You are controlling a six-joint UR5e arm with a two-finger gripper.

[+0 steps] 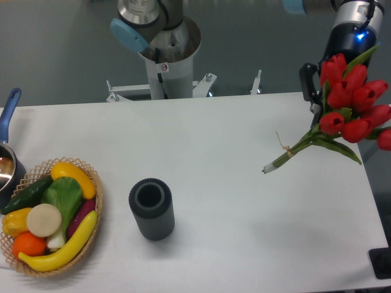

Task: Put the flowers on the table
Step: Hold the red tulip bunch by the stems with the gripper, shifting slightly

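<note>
Now the flowers [353, 104] hang tilted over the right end of the table [244, 183], heads up by the gripper [317, 91].
Its dark fingers look closed on the bunch just below the blooms, though the contact is partly hidden. Stem ends point down-left, well above the surface. Lowering slowly until the stems rest flat, well apart from the dark cylinder [151, 209] and wicker basket [91, 244], seems best before letting go.

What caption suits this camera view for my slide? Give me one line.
Robot hand holding the red tulip flowers aloft over the right end of the white table, far from the dark cylinder and wicker basket.
</note>
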